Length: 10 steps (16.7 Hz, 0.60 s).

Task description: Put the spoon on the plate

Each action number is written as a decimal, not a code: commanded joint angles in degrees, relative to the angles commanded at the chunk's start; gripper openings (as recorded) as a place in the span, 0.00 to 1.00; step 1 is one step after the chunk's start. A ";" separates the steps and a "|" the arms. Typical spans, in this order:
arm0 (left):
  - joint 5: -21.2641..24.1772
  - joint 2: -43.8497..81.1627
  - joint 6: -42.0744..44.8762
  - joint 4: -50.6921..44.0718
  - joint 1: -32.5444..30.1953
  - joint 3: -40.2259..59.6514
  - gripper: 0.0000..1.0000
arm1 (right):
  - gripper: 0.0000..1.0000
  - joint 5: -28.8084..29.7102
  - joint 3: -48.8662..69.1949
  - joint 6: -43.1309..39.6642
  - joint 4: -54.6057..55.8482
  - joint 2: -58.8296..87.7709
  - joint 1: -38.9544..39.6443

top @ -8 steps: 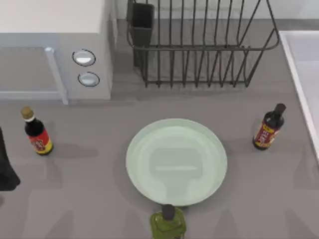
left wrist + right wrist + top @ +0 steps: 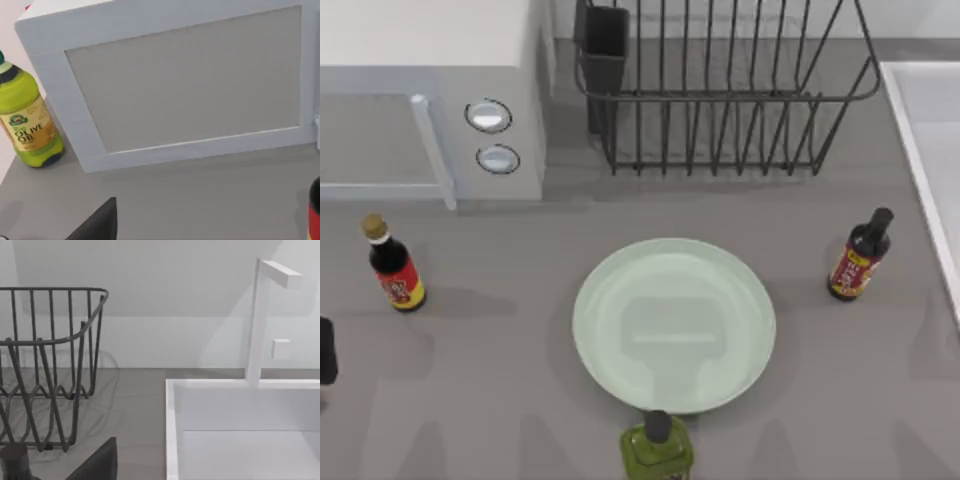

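The grey table runs well out on every side of the plate, and you have open surface to the plate's left and right before anything stands in the way. Beyond the plate and to its left sits the white microwave. From above you get its roof and two round knobs, while the left wrist view gives you its door panel face-on. Straight beyond the plate stands the dark wire dish rack; the right wrist view shows its curved end from the side. Far to the plate's right is the white sink, which the top view cuts at its edge; the right wrist view gives you its basin wall and an upright white tap. The pale green plate itself lies flat and bare at mid-table. A green bottle stands just beside its near rim, so that edge is tight. A dark bottle with a red-and-yellow label stands to the plate's right, apart from it, and a red-labelled bottle with a tan cap stands well to the plate's left. The left wrist view adds an olive oil bottle next to the microwave's far side from the plate. The left arm is at the table's left edge, well apart from the plate. Of the left gripper and the right gripper you get a dark wedge each, and you cannot tell whether either is released or clenched.
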 joint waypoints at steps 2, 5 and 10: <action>0.06 9.12 8.62 -6.92 2.44 5.52 1.00 | 1.00 0.00 0.00 0.00 0.00 0.00 0.00; 0.09 25.70 23.17 -18.52 6.45 14.28 1.00 | 1.00 0.00 0.00 0.00 0.00 0.00 0.00; 0.04 50.31 44.76 -36.28 12.82 28.25 1.00 | 1.00 0.00 0.00 0.00 0.00 0.00 0.00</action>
